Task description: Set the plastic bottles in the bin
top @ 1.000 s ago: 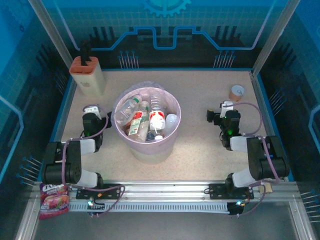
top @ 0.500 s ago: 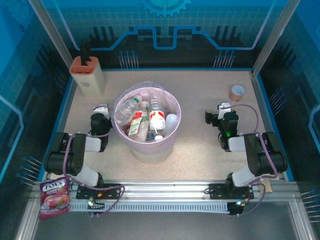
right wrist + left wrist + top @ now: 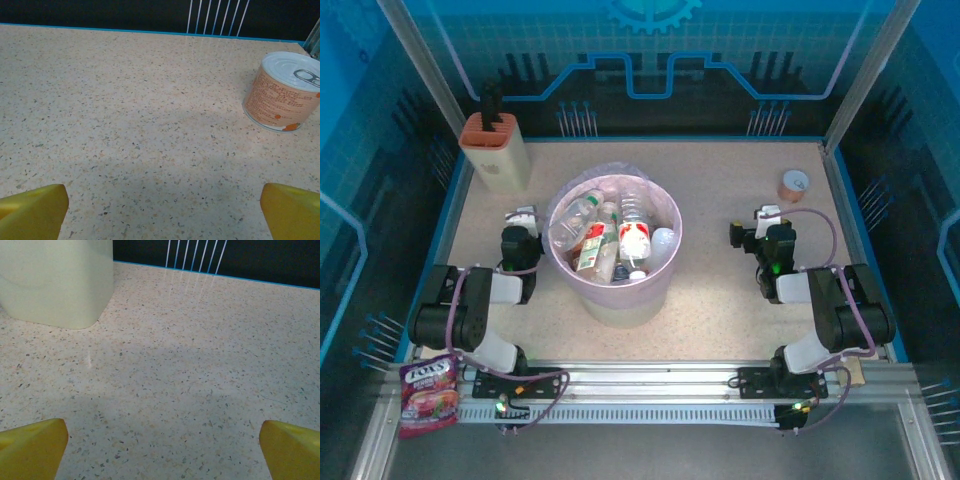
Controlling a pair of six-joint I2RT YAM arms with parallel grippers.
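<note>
Plastic bottles point(image 3: 610, 238) lie inside the bin point(image 3: 620, 300) on the worktop point(image 3: 720, 180). Left pincer point(image 3: 523, 216) at its nine o'clock and right pincer point(image 3: 750, 222) at three o'clock gape empty; sensible finish: scan for strays.

**Quick tour of the cell I'm driving remotely**

On my overhead feed the work surface is a speckled beige tabletop point(image 3: 720, 300) with a thin blue trim point(image 3: 650, 139) round its edge. Behind it is a dark back wall point(image 3: 650, 115) with a light-blue circuit-style outline and a gear graphic point(image 3: 650, 20) up top. Slanted aluminium posts point(image 3: 428, 75) stand at the far corners, and blue gridded side panels point(image 3: 360, 150) close in both sides. A ribbed aluminium rail point(image 3: 650, 385) runs along the near edge. On my wrist feeds, thin white lines point(image 3: 192, 254) on the wall reflect faintly in the tabletop.
</note>
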